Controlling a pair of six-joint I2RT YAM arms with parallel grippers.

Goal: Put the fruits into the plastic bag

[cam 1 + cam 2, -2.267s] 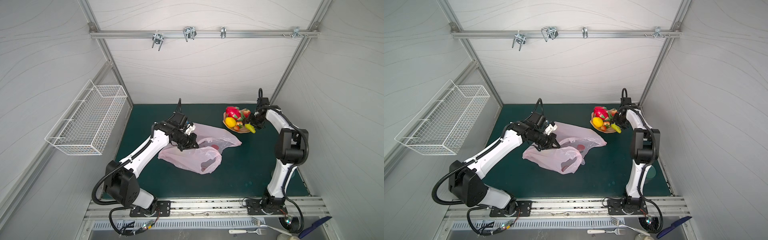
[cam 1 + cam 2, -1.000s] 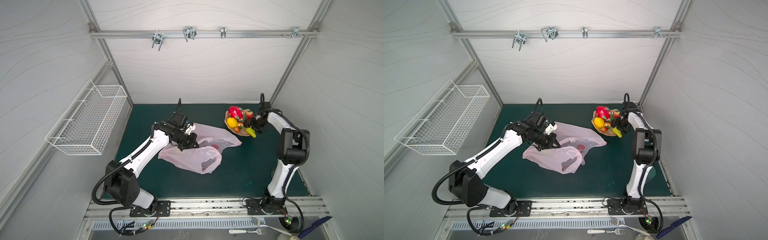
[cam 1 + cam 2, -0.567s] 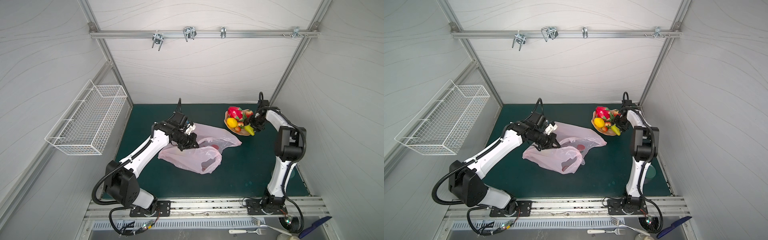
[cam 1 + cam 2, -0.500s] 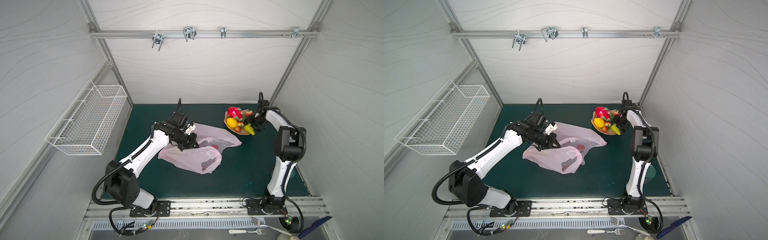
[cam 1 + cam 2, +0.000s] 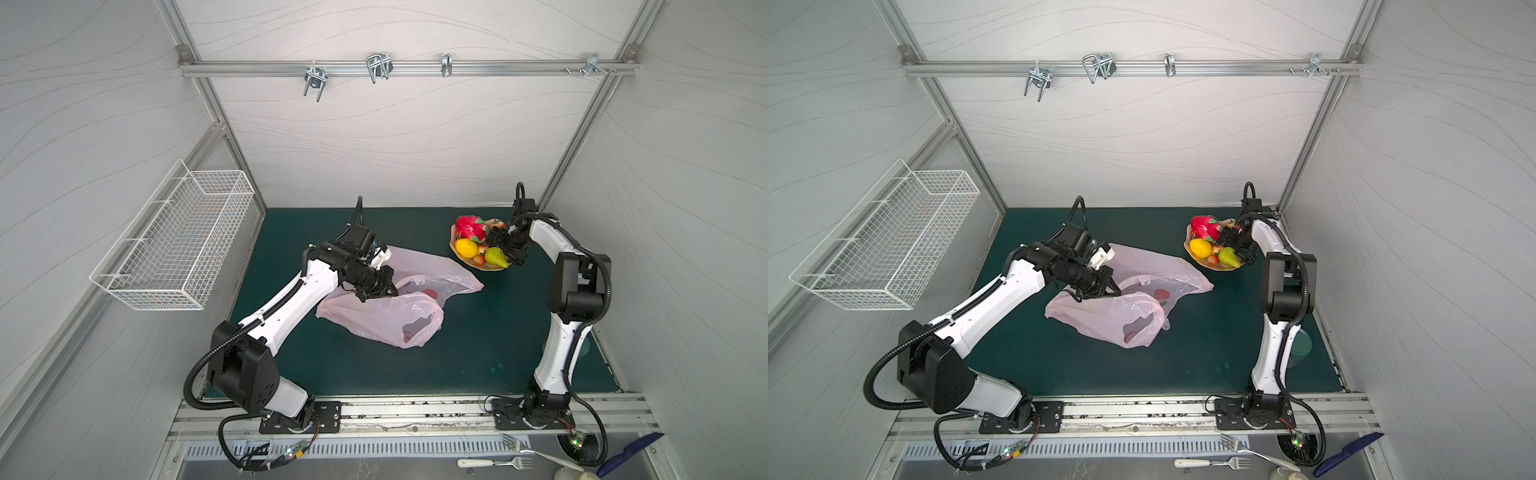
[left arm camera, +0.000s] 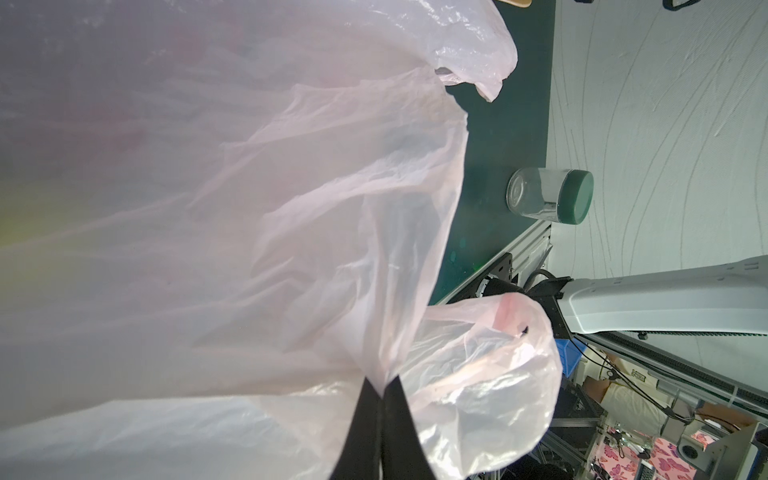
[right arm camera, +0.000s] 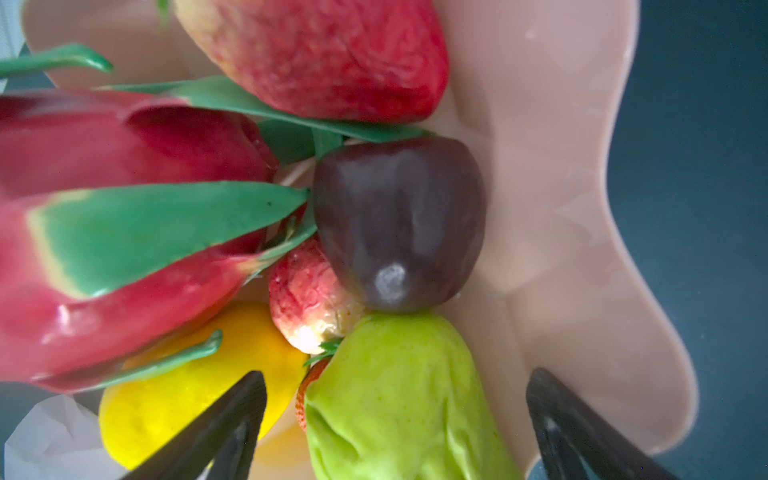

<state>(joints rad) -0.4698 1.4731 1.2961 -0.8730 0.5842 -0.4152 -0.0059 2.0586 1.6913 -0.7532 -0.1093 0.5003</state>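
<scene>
At 1 o'clock on the counter (image 5: 478, 353), over the peach wavy-edged plate (image 7: 561, 208): right end effector (image 7: 397, 374) spread wide, straddling the green pear (image 7: 399, 415), gripping nothing. Crowded pick: dark brown-purple fruit (image 7: 399, 224) pressed against the pear's end, lemon (image 7: 174, 407) just beside one finger, dragon fruit (image 7: 124, 249) with green tips overhanging the lemon, small strawberry (image 7: 307, 299) wedged between. Risks pinching the lemon along with the pear, or skidding off the pear's smooth taper and flicking it over the plate's low rim. Could also nudge the dark brown-purple fruit and set the pile rolling.

Near the counter's centre: pale pink plastic bag (image 5: 390, 320), two red shapes showing through the film. Toward its 10 o'clock side, left end effector (image 6: 380, 386) clamped shut on a thin pinch of bag film, holding that edge up. Grips only a sliver of slippery film; may slip free and drop the mouth flat. Cannot tell how wide the mouth gapes; if narrow and floppy, likely to catch a released pear on the rim and send it rolling off across the counter. Most fruits on the plate.
</scene>
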